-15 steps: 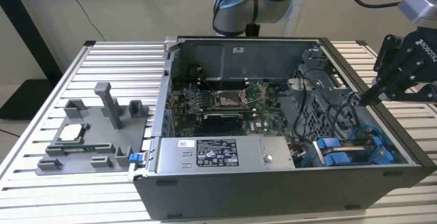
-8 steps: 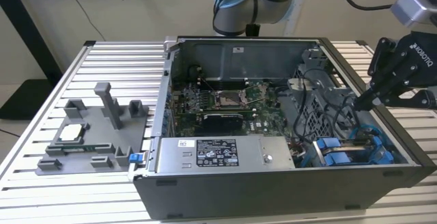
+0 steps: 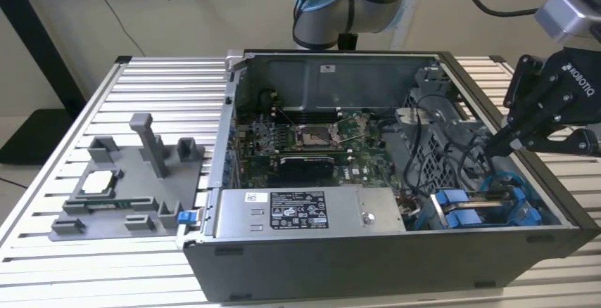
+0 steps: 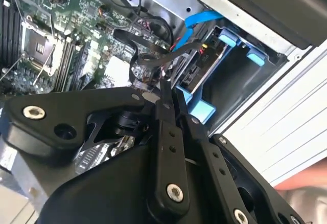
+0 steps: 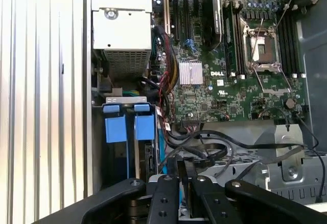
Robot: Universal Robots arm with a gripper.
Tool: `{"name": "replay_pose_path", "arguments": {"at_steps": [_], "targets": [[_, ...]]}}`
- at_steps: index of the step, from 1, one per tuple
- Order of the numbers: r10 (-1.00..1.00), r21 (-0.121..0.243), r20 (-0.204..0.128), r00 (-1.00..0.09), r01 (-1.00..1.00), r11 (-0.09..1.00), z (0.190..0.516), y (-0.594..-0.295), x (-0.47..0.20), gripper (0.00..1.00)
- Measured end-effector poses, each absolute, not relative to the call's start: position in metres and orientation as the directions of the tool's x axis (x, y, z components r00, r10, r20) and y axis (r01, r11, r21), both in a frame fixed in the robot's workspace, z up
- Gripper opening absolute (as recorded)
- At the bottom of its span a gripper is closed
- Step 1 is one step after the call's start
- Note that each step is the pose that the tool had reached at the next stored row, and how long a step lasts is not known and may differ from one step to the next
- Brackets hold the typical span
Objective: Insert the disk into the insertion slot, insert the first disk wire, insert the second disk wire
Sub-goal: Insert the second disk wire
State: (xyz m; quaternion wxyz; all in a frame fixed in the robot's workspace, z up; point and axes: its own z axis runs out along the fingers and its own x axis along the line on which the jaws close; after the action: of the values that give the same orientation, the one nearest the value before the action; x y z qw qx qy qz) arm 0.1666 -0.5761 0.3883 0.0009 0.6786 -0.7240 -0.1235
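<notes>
Now we see an open PC case [image 3: 376,269] on a slatted table [image 3: 150,69]. The disk [image 4: 200,68] sits on edge in the slot [image 3: 468,211], at the exterior view's right: dark grey slab w/ bright blue plastic frame. The gripper [image 3: 495,145] reaches in just beside it, fingers [image 4: 166,98] nearly together among black cables [image 4: 127,35]; we can't tell if they pinch one.

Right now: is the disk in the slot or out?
In. In the second wrist view the disk sits inside the insertion slot, down among the slot's blue rails.
</notes>
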Motion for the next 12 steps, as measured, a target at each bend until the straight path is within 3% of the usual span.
{"name": "replay_pose_path", "arguments": {"at_steps": [5, 12], "targets": [[-0.984, 0.151, -0.163, -0.074, -0.987, 0.05, 0.385, -0.576, 0.153, 0.0], [-0.985, 0.078, -0.16, -0.062, -0.996, 0.05, 0.382, -0.576, 0.143, 0.0]]}}
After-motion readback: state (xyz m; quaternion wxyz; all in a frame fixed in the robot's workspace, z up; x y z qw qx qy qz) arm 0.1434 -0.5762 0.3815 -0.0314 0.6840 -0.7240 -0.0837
